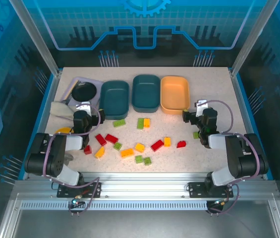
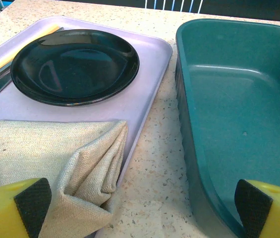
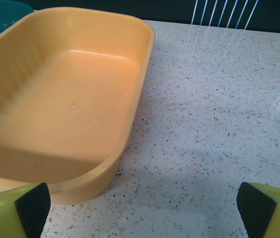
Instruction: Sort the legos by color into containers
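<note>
top external: red, green and orange-yellow legos [image 1: 157, 145] scattered loose on counter [image 1: 214, 99], on near side of three tubs in a row: two teal tubs [image 1: 115, 99], then orange tub [image 1: 175, 94]. left jaws spread wide, gripping nothing, facing lavender tray [image 2: 144, 94] and one of the teal tubs. right jaws equally wide, gripping nothing, before orange tub.
</note>
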